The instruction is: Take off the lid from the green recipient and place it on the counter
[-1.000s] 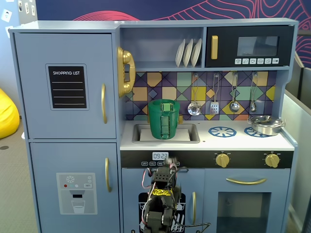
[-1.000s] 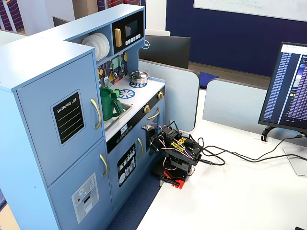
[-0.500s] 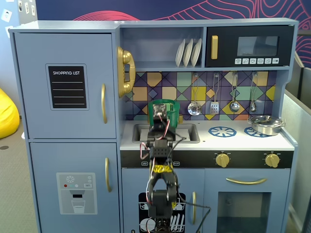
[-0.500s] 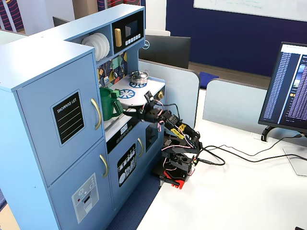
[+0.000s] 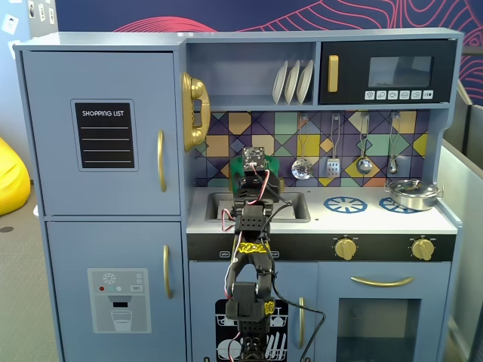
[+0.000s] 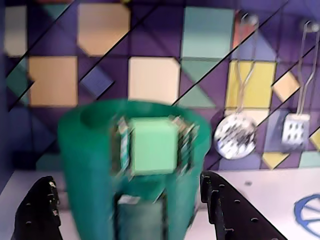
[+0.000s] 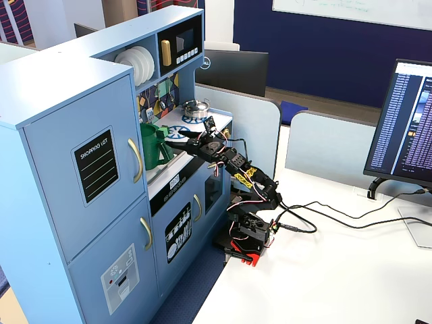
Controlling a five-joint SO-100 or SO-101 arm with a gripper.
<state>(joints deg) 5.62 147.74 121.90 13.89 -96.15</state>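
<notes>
My gripper (image 6: pixel 135 210) is spread wide: in the wrist view one dark finger (image 6: pixel 37 212) sits low at the left and the other (image 6: pixel 235 210) low at the right, with the green recipient (image 6: pixel 90 170) standing between them. Neither finger touches it that I can see; there is bare gap on both sides, and I hold nothing. The picture is blurred, so fine contact is hard to judge.

The recipient stands upright on the counter (image 6: pixel 270 192), close in front of me, with the tiled wall behind it. A pale green square block (image 6: pixel 152 145) shows on its near face, up by the rim; I cannot tell whether the lid is on.

In a fixed view the recipient (image 7: pixel 150 146) stands at the sink, near the cupboard side, and my gripper (image 7: pixel 174 143) reaches toward it from the right. A silver pot (image 5: pixel 411 194) sits far right on a burner print.
</notes>
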